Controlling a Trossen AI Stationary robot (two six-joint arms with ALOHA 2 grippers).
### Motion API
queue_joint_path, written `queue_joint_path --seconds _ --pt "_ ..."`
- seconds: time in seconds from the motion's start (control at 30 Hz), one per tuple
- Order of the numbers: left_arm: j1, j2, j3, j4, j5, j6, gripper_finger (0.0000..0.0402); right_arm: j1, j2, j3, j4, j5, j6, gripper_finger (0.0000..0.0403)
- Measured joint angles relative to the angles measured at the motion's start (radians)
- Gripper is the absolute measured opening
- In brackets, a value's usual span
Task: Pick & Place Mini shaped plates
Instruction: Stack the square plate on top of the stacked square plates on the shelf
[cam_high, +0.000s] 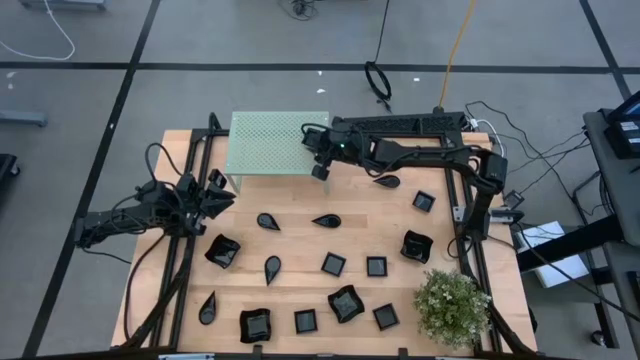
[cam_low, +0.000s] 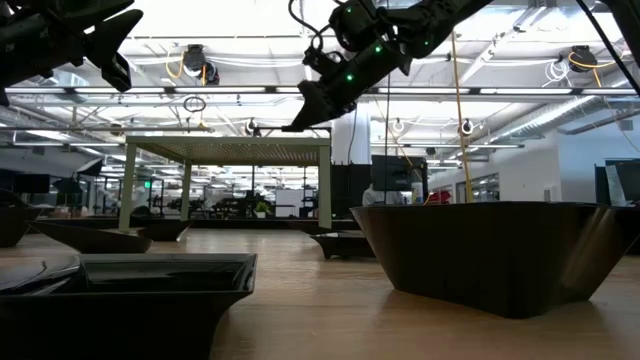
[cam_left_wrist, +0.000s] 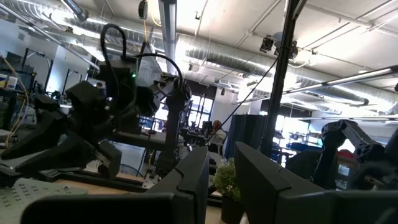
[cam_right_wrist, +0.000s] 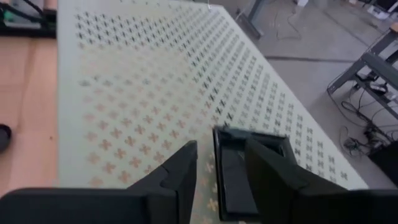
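Two big black dishes fill the front of the low view, a square one (cam_low: 125, 300) and a deep one (cam_low: 500, 255), and they look huge to us.

From above, our left gripper (cam_high: 205, 195) hangs over the left edge of the wooden table (cam_high: 300, 240), close to the green platform (cam_high: 268, 143). Its fingers (cam_left_wrist: 193, 180) show a slim gap between them and nothing sits in that gap. We hold no dish there. A few teardrop dishes (cam_high: 267, 221) lie just past those fingertips, on the wood.

Next, in the middle, lots of little black plates (cam_high: 333, 264) are spread over the table, some square and some leaf-shaped.

Our right gripper (cam_high: 322, 165) is over the right edge of the green platform. Its fingers (cam_right_wrist: 180, 171) are apart. One small square plate (cam_right_wrist: 239, 177) lies flat on the holey green top, right between our two fingertips and a little ahead of them. We cannot tell if the fingers touch it.

On the right, near the front corner, stands a small green plant (cam_high: 452, 305).
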Motion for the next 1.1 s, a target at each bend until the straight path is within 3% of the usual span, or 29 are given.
queue_joint_path --seconds 0.17,0.33,0.53,0.8,0.97,1.1 --pt "0.000 0.000 0.000 0.000 0.000 0.000 0.0081 0.024 -0.060 0.001 0.005 0.007 0.001 0.0128" --pt "0.000 0.000 0.000 0.000 0.000 0.000 0.0081 0.072 -0.193 0.001 -0.180 0.007 0.063 0.0120" --pt "0.000 0.000 0.000 0.000 0.000 0.000 0.0081 0.130 -0.355 0.000 -0.555 0.003 0.209 0.0116" --pt "0.000 0.000 0.000 0.000 0.000 0.000 0.0081 0.173 -0.457 -0.009 -1.093 0.000 0.465 0.0116" --pt "0.000 0.000 0.000 0.000 0.000 0.000 0.0081 0.118 -0.491 -0.138 -1.240 -0.008 0.615 0.0120" --pt "0.000 0.000 0.000 0.000 0.000 0.000 0.0081 0.047 -0.495 -0.309 -1.228 -0.113 0.661 0.0128"
